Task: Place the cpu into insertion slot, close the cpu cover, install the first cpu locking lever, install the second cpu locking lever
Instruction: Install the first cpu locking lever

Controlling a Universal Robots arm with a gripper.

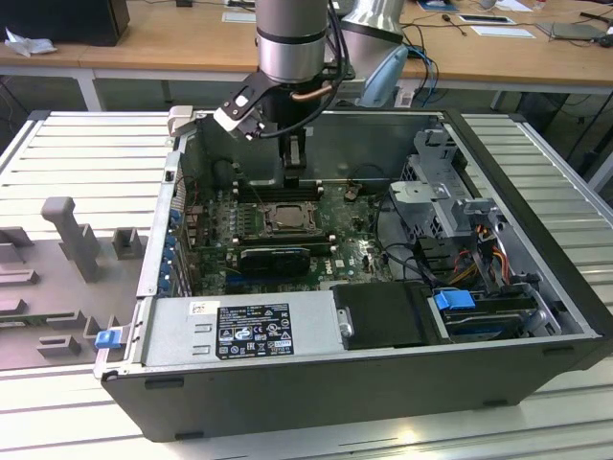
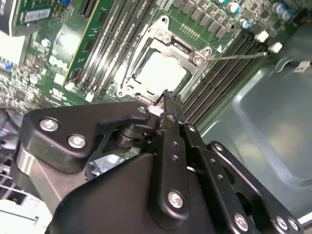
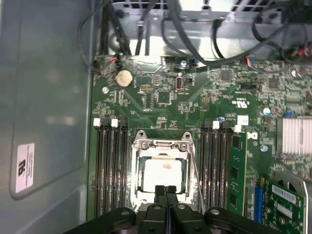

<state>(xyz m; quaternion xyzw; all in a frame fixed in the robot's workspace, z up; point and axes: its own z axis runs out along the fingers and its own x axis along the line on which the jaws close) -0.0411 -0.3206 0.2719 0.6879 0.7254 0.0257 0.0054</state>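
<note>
Closed fingers (image 3: 159,193) hide one edge of the seated cpu (image 3: 163,174).

Bench surface: silver ribbed metal table top (image 1: 86,153), with its slats running from the exterior view's left to its right. Directly on it, mid-bench, is a large black and grey open desktop computer case (image 1: 364,393), lying on its side with the open face up. Toward the exterior view's left, just beside the case, a pale grey moulded fixture (image 1: 59,240) with upright posts rests on the slats; it may be several separate pieces.
</note>
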